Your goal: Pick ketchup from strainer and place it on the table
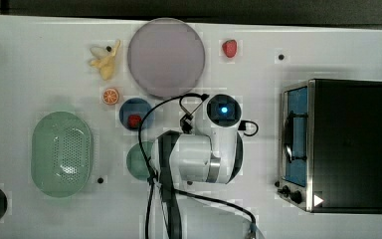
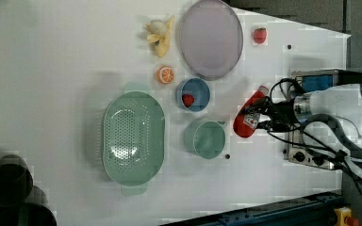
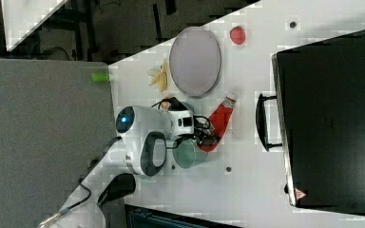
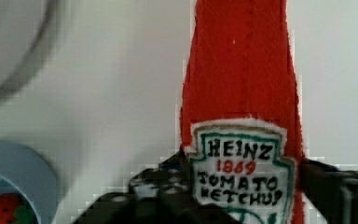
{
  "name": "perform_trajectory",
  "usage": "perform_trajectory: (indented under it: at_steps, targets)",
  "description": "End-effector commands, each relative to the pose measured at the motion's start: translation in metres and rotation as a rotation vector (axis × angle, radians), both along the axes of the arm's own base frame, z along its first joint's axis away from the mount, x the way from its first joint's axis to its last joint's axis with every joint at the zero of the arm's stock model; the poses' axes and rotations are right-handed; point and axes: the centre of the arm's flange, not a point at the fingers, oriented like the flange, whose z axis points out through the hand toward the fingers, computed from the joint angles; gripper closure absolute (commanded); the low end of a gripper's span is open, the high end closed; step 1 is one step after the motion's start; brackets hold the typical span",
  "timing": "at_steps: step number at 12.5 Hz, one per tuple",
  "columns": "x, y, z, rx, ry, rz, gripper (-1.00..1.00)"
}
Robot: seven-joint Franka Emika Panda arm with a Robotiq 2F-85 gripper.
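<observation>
- White bench [image 1: 40,59] with a few black dots, dark edge round it, and a toaster oven [image 1: 348,144] parked on the far side of the fingers from everything else.
- Fingers [image 4: 158,189] sit on either side of the ketchup [image 2: 247,120], right at the label, and both look pressed against its sides. So I'd call that a grip on the bottle, jaws about bottle-width apart.
- Bottle is tilted, with the white cap end pointing away from the fingers toward the big grey-lilac plate [image 2: 210,37]. I can't tell whether its base is touching the bench or just above it.
- Strainer [image 2: 122,117] is well apart from the fingers, with nothing in it.
- Between the strainer and the fingers is the green cup [image 2: 209,139], just beside the bottle.
- Blue bowl [image 2: 202,92] with a strawberry [image 2: 187,100] in it is near the fingers too, next to the cup.
- Orange slice [image 2: 165,75] and banana [image 2: 160,35] are further off, past the bowl.
</observation>
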Motion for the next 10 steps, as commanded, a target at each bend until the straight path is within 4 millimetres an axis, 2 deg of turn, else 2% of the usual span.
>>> perform_trajectory:
  at_steps: [1,2,4,6,10]
  targets:
    - [0.007,-0.007,0.003,0.0,-0.056,0.019,-0.88]
    - [0.008,-0.006,0.006,-0.001,-0.053,0.022,-1.0]
    - [0.018,-0.006,0.032,-0.015,-0.099,0.025,-1.0]
    - [0.035,-0.009,0.078,-0.038,-0.16,0.025,-1.0]
    - [0.064,-0.015,0.194,-0.073,-0.215,-0.036,-1.0]
